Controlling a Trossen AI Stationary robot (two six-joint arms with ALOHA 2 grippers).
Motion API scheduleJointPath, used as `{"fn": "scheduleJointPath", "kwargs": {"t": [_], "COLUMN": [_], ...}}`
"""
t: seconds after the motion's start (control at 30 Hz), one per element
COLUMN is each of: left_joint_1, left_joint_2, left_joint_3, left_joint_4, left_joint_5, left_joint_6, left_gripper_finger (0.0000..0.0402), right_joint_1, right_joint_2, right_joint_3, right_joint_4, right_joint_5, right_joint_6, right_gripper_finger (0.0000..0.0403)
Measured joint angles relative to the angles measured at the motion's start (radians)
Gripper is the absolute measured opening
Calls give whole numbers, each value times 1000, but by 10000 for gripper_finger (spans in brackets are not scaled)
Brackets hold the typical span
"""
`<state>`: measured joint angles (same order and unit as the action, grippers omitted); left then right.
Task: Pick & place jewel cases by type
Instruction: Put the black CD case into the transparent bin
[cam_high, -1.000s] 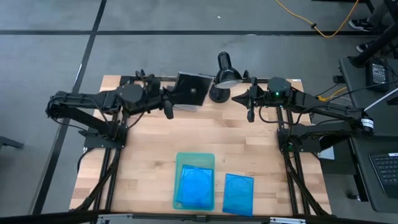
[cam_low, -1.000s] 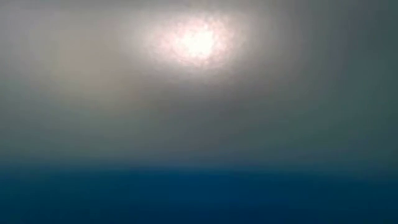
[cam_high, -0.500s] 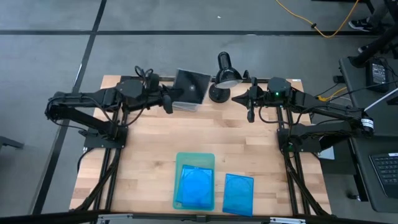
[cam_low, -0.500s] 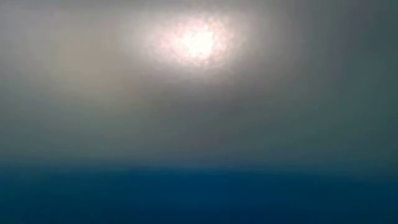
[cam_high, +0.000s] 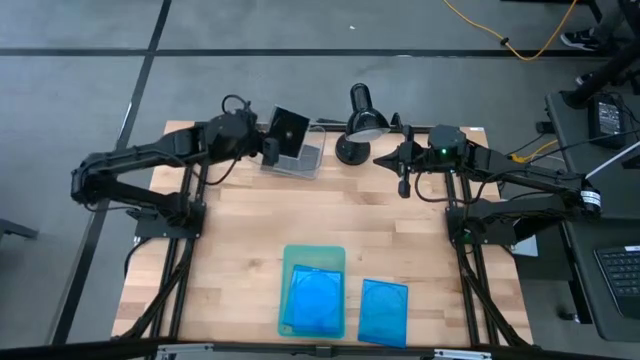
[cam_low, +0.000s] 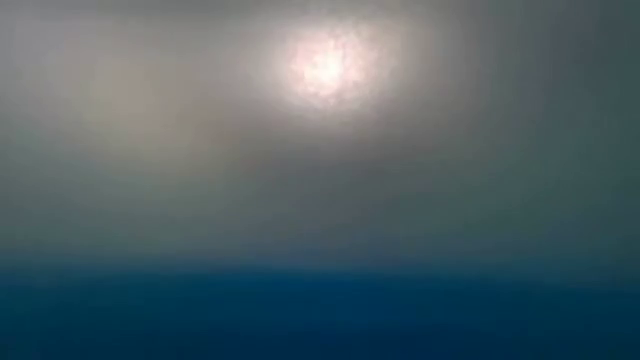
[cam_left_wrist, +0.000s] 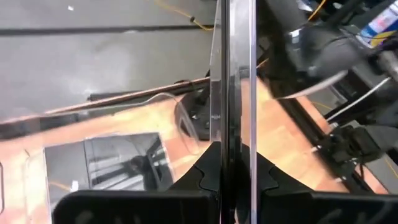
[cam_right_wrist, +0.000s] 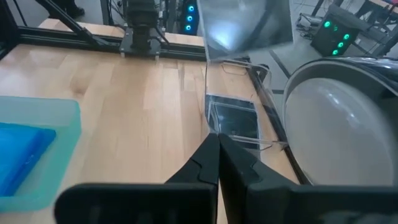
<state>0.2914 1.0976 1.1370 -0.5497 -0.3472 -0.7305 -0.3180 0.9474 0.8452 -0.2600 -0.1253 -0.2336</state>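
- High view: the left gripper (cam_high: 272, 150), fingers clamped on a dark case (cam_high: 289, 129), has swung it back over the clear bin (cam_high: 300, 158) at the worktop's (cam_high: 240, 250) far edge.
- That looks like a drop-off coming, dark ones to the bin.
- One dark case (cam_left_wrist: 102, 162) already lies inside.
- Blue case (cam_high: 312, 301) sits in the green tray (cam_high: 313, 256); another blue case (cam_high: 382, 311) lies just beside.
- Right gripper (cam_high: 402, 183) waits by the lamp (cam_high: 358, 120), fingers pinched together, empty.
- Lamp crowds the bin; mid-worktop is free.
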Motion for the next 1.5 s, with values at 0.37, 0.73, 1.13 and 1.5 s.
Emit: {"fn": "scheduleJointPath", "kwargs": {"t": [0.37,0.73,1.13,1.5], "left_joint_1": [227,325,360,360], "left_joint_2": [2,12,172,363], "left_joint_3": [-161,-248,-250,-250], "left_joint_4": [141,244,253,377], "left_joint_5": [207,266,340,442], "left_joint_6": [-50,-95,-60,-50], "left_gripper_finger": [13,13,13,15], "right_joint_1": [0,0,0,0], "right_joint_2": [38,157,190,190], "right_joint_3": [0,0,0,0], "right_joint_4": [3,15,17,15], "right_joint_5": [-8,-114,-116,-114], "right_joint_6": [-52,-89,-115,-112], "right_gripper_finger": [6,6,6,6]}}
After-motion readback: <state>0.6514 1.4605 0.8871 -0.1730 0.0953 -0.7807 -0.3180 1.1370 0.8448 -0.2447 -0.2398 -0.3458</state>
